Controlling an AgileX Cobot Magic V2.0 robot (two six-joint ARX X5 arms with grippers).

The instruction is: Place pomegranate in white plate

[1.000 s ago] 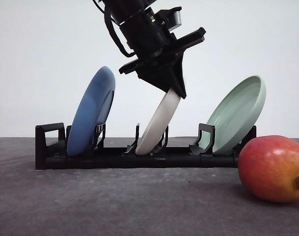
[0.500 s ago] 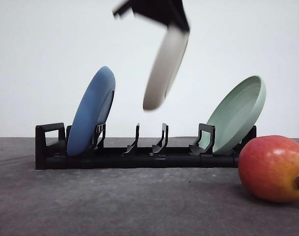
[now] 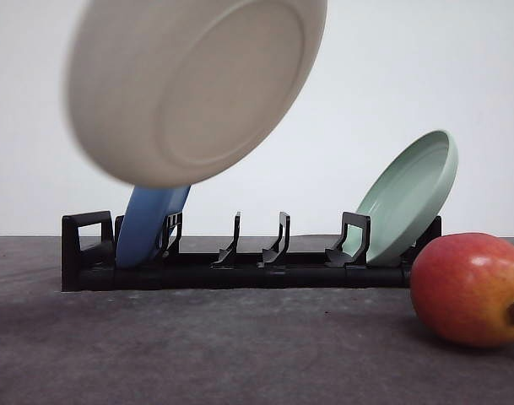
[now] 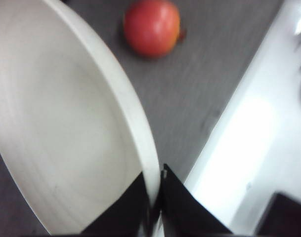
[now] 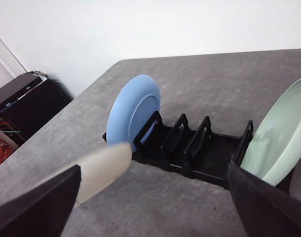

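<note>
The white plate [image 3: 189, 84] hangs in the air above the left of the rack, blurred, its underside turned to the front camera. In the left wrist view my left gripper [image 4: 155, 203] is shut on the white plate [image 4: 66, 133], its two black fingers pinching the rim. The pomegranate [image 3: 469, 288], red blushing orange, lies on the dark table at the front right, apart from the plate; it is also behind the plate's rim as the pomegranate [image 4: 151, 27]. My right gripper [image 5: 150, 207] is open, fingers wide apart, above the table facing the rack, with the white plate's edge [image 5: 103, 168] near its one finger.
A black plate rack [image 3: 240, 261] stands across the middle of the table. A blue plate [image 3: 151, 228] leans in its left slot and a pale green plate [image 3: 408, 198] in its right slot; the middle slots hold nothing. A dark cabinet [image 5: 26, 101] stands beyond the table edge.
The white plate has been lifted out of the rack's middle slot, then swung left and toward the camera, turning its underside forward. The pomegranate has not moved.
</note>
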